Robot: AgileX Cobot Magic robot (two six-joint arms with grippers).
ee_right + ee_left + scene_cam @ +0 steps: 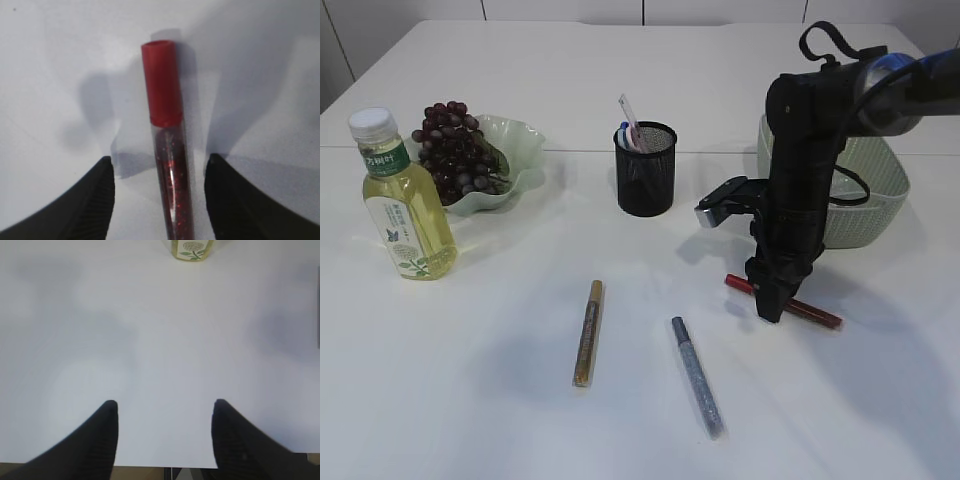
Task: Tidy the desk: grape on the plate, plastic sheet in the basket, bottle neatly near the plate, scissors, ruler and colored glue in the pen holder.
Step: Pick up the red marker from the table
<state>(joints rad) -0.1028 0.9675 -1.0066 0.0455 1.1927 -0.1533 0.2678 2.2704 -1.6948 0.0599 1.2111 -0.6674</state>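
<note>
A red glitter glue tube [810, 308] lies on the white table, and my right gripper [770, 305] stands over it. In the right wrist view the tube [167, 150] runs between the fingers of that gripper [160, 159], which is open and not touching it. A gold glue tube [588, 332] and a silver one [697, 375] lie at front centre. The grape bunch [455, 150] rests on the green plate [525, 140], with the bottle [405, 200] beside it. A ruler [630, 120] sticks out of the black pen holder [646, 170]. My left gripper [165, 402] is open over bare table. The plastic sheet does not show.
A pale green basket [870, 190] stands at the right behind my right arm, which hides part of it. The bottle's base [191, 250] shows at the top of the left wrist view, and the table's near edge lies just under the left gripper.
</note>
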